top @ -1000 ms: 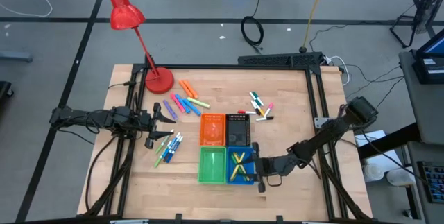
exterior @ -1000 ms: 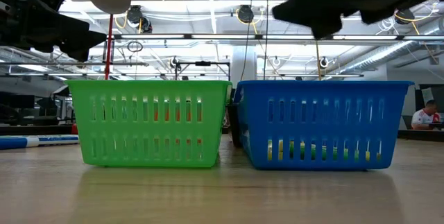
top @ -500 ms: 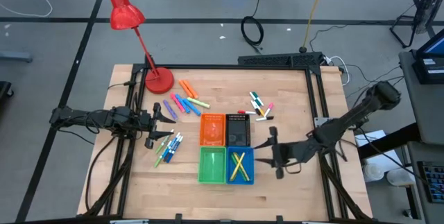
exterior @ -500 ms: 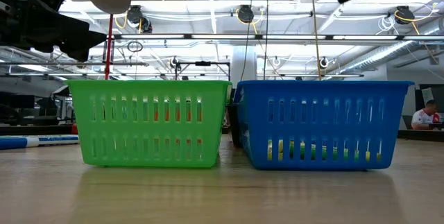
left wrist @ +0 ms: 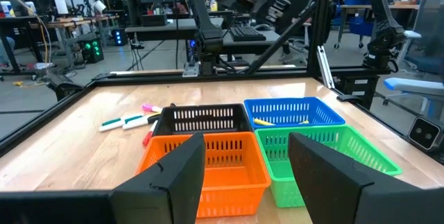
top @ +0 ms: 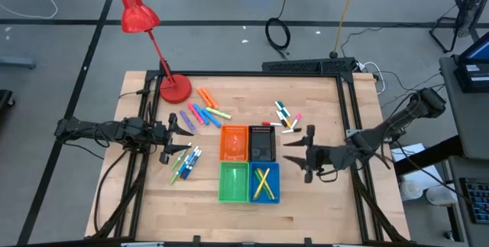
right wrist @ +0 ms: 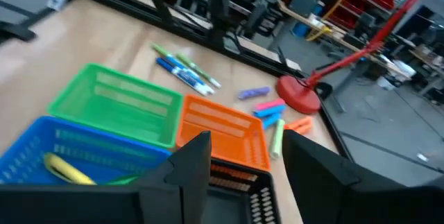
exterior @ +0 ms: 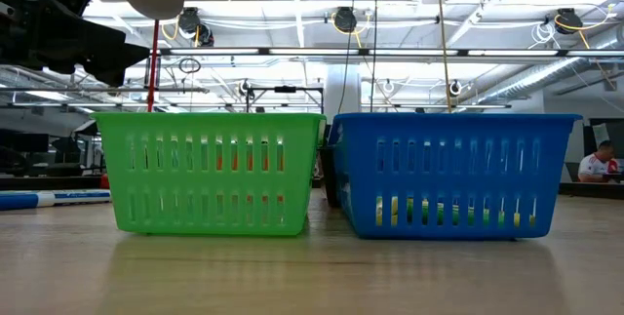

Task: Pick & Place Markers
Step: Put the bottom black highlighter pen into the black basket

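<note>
The right tool [top: 299,154] hangs above the counter [top: 321,201] just right of the 4 bins, level with the black bin [top: 261,141]; its 2 fingers [right wrist: 186,163] stand apart with nothing between them. In its wrist view the gap frames the orange bin [right wrist: 222,130], with the green bin [right wrist: 118,102] and blue bin [right wrist: 62,158] alongside.

The 4 bins sit touching in a square near the counter's middle: orange and black on the far row, green and blue on the near row. 2 yellow markers [top: 264,183] lie crossed inside the blue bin.

A cluster of white markers with coloured caps [top: 286,117] lies on the counter beyond the right tool, near the black bin's far corner.

The left tool [top: 183,123] waits over the counter's left side, its fingers [left wrist: 173,182] also apart and empty, pointing toward the orange bin.

Around it lie 2 more groups: orange, pink, blue and yellow markers [top: 206,111] on the far side, beside the base of a red lamp [top: 174,88], and green and blue markers [top: 184,164] on the near side, left of the green bin. A purple marker [top: 187,119] lies by the left tool's tips.
</note>
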You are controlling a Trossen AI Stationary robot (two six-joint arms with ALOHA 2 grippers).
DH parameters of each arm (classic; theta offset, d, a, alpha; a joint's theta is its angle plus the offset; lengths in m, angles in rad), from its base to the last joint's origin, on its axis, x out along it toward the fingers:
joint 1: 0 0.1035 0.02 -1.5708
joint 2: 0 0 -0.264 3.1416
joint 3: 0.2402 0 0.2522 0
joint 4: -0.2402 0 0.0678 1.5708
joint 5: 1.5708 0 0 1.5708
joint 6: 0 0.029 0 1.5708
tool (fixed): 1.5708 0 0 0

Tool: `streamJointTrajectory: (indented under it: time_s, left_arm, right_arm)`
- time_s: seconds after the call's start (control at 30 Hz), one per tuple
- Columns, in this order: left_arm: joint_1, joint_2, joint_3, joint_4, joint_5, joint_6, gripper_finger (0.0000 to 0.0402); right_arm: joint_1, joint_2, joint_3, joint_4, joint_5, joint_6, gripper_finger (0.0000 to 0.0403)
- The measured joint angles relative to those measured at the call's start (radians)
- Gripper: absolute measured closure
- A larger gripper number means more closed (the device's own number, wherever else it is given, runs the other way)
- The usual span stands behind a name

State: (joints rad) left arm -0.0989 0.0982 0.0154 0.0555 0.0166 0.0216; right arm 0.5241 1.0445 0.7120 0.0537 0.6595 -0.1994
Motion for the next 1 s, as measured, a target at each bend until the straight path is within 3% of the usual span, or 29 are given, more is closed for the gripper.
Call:
streamJointTrajectory:
  time_s: [0.3,0.4,0.5,0.63,0.73,0.87,1.0]
  left_arm:
    - [0.0,0.0,0.0,0.0,0.0,0.0,0.019]
    - [0.0,0.0,0.0,0.0,0.0,0.0,0.019]
    - [0.0,0.0,0.0,0.0,0.0,0.0,0.019]
    - [0.0,0.0,0.0,0.0,0.0,0.0,0.019]
    - [0.0,0.0,0.0,0.0,0.0,0.0,0.019]
    - [0.0,0.0,0.0,0.0,0.0,0.0,0.019]
    - [0.0,0.0,0.0,0.0,0.0,0.0,0.019]
  right_arm:
    - [-0.057,0.001,-0.008,-0.072,0.014,-0.003,0.0242]
    - [-0.089,0.0,-0.052,-0.069,0.099,-0.037,0.0244]
    - [-0.133,0.001,-0.113,-0.015,0.256,-0.082,0.0248]
    - [-0.205,0.001,-0.207,0.227,0.403,-0.244,0.0252]
    - [-0.278,0.001,-0.287,0.516,0.402,-0.426,0.0255]
    - [-0.409,0.001,-0.411,0.933,0.26,-0.608,0.026]
    - [-0.529,0.001,-0.515,1.256,0.109,-0.604,0.0263]
